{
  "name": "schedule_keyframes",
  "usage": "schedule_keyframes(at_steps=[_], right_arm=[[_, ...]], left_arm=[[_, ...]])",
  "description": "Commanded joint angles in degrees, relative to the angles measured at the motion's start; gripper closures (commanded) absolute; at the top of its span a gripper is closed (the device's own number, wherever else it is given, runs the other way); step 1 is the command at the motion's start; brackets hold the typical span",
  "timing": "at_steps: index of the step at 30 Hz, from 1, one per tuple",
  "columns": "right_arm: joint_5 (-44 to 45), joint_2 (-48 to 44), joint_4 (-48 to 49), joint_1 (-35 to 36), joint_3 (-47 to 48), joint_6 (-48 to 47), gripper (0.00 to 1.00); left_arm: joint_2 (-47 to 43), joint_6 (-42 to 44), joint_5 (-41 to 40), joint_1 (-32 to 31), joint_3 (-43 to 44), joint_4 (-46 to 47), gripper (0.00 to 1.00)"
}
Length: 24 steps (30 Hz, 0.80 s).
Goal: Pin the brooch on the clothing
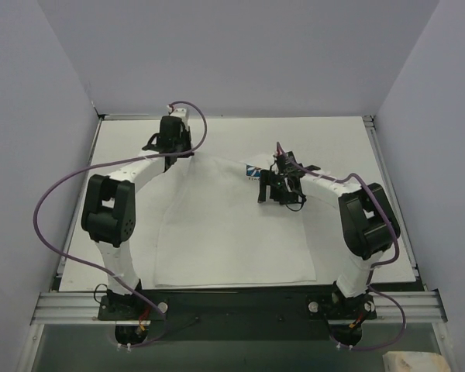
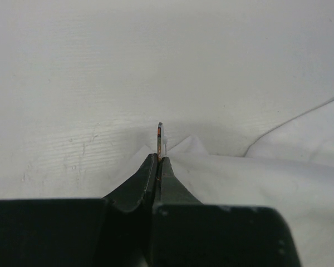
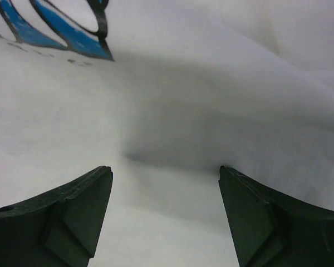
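The white T-shirt (image 1: 232, 232) lies spread on the table with its far left corner lifted, its blue print (image 1: 253, 170) at the far right. My left gripper (image 1: 170, 157) is at the shirt's far left corner, shut on the brooch (image 2: 159, 139). The brooch shows edge-on in the left wrist view as a thin dark and orange disc, sticking up from the closed fingertips (image 2: 158, 158) over the shirt's edge (image 2: 256, 183). My right gripper (image 1: 283, 198) is open and empty, low over the shirt just near of the print. In the right wrist view its gripper (image 3: 165, 173) frames bare cloth (image 3: 211, 83), with the print (image 3: 50, 28) at top left.
The white table (image 1: 333, 139) has grey walls on three sides. A metal rail (image 1: 232, 304) runs along the near edge at the arm bases. Purple cables loop off both arms.
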Motion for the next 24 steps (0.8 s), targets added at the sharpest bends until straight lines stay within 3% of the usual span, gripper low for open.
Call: schedule_keyframes(at_steps=[1, 3, 5, 6, 7, 11, 15, 16, 24], right_arm=[[3.1, 4.6, -4.4, -0.9, 5.5, 0.2, 0.20], [3.4, 6.5, -4.4, -1.0, 7.8, -0.7, 0.21], [3.0, 7.4, -5.0, -1.2, 9.4, -1.2, 0.20], [2.8, 7.0, -5.1, -1.2, 9.6, -1.1, 0.20], [2.7, 6.4, -5.1, -1.2, 10.0, -1.3, 0.20], [3.5, -0.6, -5.0, -1.1, 8.0, -1.2, 0.19], [4.8, -7.6, -4.7, -0.7, 4.7, -1.3, 0.18], [5.1, -8.9, -4.5, -0.6, 3.9, -1.2, 0.17], [6.3, -25.5, -3.0, 0.0, -8.8, 0.6, 0.15]], left_arm=[[5.0, -2.2, 2.6, 2.4, 7.3, -0.3, 1.00], [6.7, -2.7, 2.6, 2.6, 12.4, -2.2, 1.00], [9.4, -2.5, 2.9, 2.8, 16.7, -6.2, 0.93], [10.2, -2.4, 3.3, 2.9, 20.4, -7.4, 0.87], [11.4, -2.2, 3.7, 3.0, 22.6, -10.1, 0.70], [10.2, -3.3, 5.3, 3.2, 27.0, -14.8, 0.50], [1.8, -6.9, 5.3, 3.3, 18.3, -11.8, 0.29], [-2.3, -8.0, 5.4, 3.4, 13.8, -11.4, 0.10], [-26.6, -12.8, 10.4, 5.2, -12.7, -5.8, 0.05]])
